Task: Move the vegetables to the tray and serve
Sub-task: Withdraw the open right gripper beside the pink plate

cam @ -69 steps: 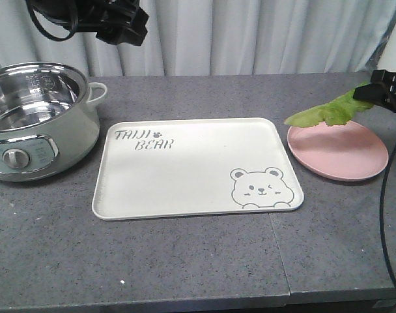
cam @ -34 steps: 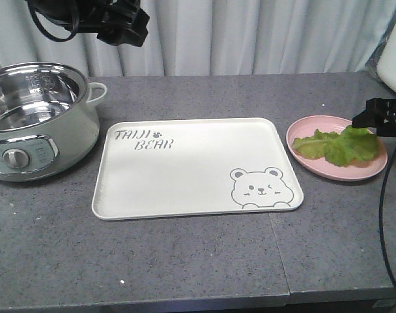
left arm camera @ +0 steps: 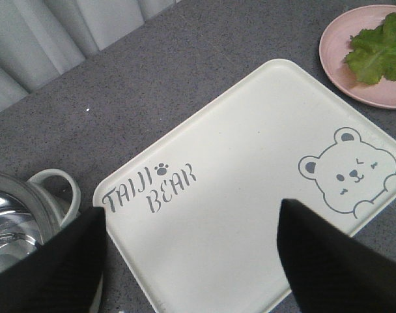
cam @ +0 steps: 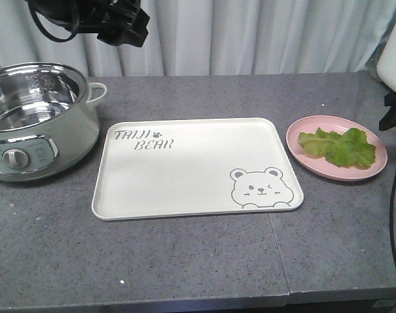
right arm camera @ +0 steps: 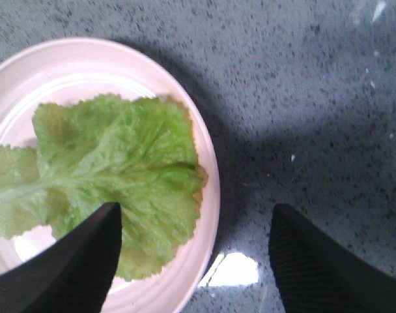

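While left hand [left arm camera: 191, 208] and right hand [right arm camera: 197, 207] spread empty, ruffled green lettuce [right arm camera: 120, 163], pale-ribbed, on pink plate [right arm camera: 87, 55]

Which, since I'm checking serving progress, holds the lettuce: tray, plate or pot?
The round pink plate beside the tray; the lettuce lies on it, while tray and pot show none.

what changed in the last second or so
The right gripper let go of the vegetables: still held on the pink plate a second ago, they now lie loose on it, and the gripper has drawn back to the right, open. The tray, the pot and the left gripper stayed put.
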You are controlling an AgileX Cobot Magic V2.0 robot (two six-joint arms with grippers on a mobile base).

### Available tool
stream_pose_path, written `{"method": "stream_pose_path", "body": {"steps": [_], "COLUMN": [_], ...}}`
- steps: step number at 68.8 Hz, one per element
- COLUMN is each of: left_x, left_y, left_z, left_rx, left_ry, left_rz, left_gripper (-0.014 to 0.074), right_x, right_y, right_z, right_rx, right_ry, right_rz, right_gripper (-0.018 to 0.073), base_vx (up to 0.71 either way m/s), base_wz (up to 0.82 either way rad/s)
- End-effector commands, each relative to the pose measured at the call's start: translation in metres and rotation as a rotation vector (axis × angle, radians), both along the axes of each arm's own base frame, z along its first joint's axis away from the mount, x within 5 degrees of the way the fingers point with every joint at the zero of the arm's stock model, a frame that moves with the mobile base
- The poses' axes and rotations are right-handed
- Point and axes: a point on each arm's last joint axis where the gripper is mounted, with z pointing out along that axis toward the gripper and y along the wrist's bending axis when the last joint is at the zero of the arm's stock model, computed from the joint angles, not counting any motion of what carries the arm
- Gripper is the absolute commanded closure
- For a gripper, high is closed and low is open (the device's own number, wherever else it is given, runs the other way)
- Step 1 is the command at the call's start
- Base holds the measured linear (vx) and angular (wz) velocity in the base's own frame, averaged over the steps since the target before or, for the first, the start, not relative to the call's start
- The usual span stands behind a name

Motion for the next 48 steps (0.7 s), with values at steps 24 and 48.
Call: {"method": "stream_pose_path", "body": {"steps": [24, 48], "left_x": [-0.013, -0.013], "left_y": [0.006, 0.006], "left_z": [0.021, 0.021], "left_rx": [-0.048, -0.047], "left_ry": [-0.072, -0.072], "left_rz": [0.003, 0.003], "left_gripper": [0.0062, 0.0062], "right_x": [0.001, 0.003], "right_y": [-0.002, -0.002], "right_z": [-0.007, -0.017], "right_rx": [0.046, 0.062], "right_ry": [0.056, 0.088], "right_rz": [-0.010, -0.005], "right_gripper": [0.0094, 0.0342], "base_vx": [0.00, 0.00], "base_wz": [0.00, 0.00]}}
